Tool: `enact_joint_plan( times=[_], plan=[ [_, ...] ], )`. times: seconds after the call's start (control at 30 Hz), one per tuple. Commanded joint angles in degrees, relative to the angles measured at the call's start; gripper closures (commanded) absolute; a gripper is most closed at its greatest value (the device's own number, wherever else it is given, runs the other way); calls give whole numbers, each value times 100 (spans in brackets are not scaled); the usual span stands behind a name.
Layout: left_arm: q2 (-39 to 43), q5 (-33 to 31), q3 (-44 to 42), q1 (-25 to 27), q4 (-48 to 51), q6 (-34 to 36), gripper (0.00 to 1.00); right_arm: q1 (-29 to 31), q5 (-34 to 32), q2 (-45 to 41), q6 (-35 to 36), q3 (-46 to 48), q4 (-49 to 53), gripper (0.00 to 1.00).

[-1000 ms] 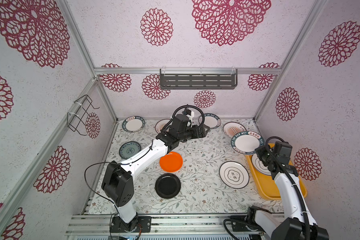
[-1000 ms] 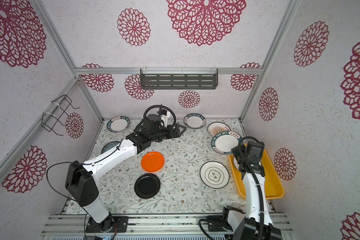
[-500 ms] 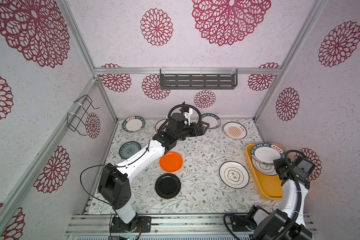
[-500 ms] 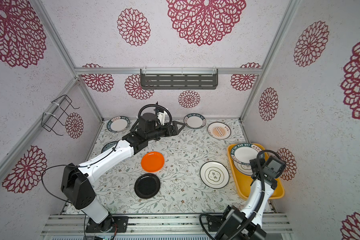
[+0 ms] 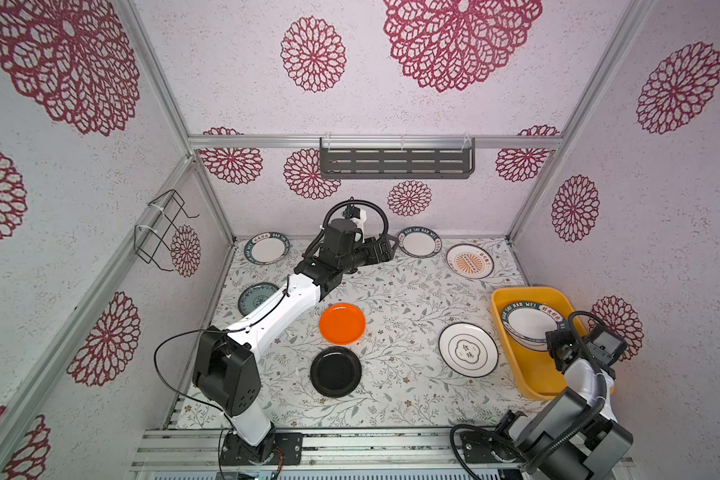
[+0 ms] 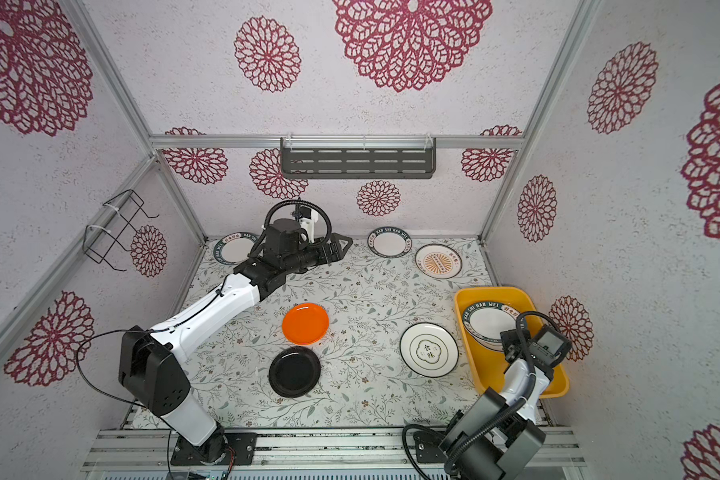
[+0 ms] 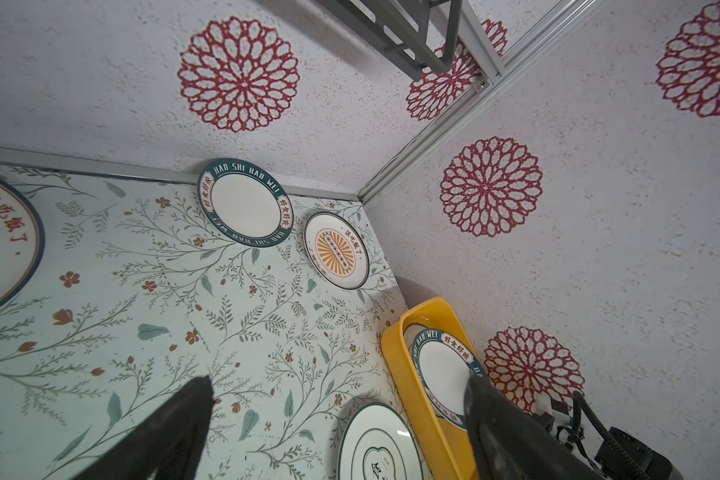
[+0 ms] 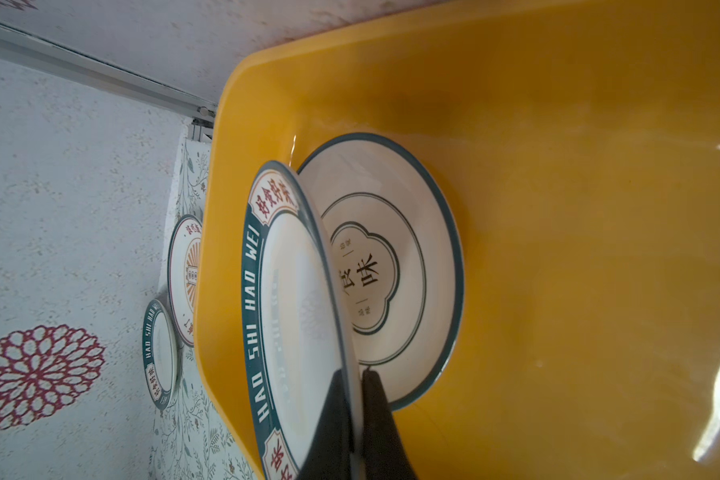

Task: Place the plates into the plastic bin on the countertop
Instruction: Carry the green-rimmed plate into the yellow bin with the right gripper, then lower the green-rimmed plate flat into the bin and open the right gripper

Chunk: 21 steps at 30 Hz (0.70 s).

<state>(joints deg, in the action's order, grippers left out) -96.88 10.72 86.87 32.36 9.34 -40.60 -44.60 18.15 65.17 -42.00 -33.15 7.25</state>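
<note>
While the left gripper [image 5: 385,249] is being held wide open and empty above the back of the countertop [image 5: 391,291], a teal-rimmed white plate [image 8: 292,311] is being pinched by its edge between the closed fingers [image 8: 329,424] of the right gripper [image 8: 353,374]. This plate is being held tilted inside the yellow plastic bin [image 5: 537,374], which is sitting at the right side of the countertop. Under it, a white plate with black characters [image 8: 395,266] is lying flat on the bin's floor. Whether the two plates are touching cannot be told. More plates are being shown out on the countertop in both top views. An orange plate [image 5: 342,323] and a black plate [image 5: 336,372] are lying close together in the middle. A second black-character plate [image 5: 467,350] is just beside the bin. A sunburst plate [image 5: 470,261] and a back teal-rimmed plate [image 5: 419,242] are near the back wall. A corner teal-rimmed plate [image 5: 267,248] is at the back left, and a blue plate [image 5: 257,296] is being partly hidden by the left arm [image 5: 283,307].
</note>
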Motion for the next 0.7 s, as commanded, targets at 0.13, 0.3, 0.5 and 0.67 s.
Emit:
enact_joint_plan(
  times=[0.13,0.3,0.5,0.67],
  plan=[
    [-23,-220,133,-22,53,98,3,-20,-72,372,243,-196,-656,100],
    [-98,-360,145,-20,-22,53,3,-15,-7,770,315,-284,-737,100],
    [-206,-443,294,-27,35,90,3,-22,-10,940,453,-333,-691,80],
    [-319,-393,505,-52,181,175,3,-18,91,1036,509,-367,-638,66]
  ],
)
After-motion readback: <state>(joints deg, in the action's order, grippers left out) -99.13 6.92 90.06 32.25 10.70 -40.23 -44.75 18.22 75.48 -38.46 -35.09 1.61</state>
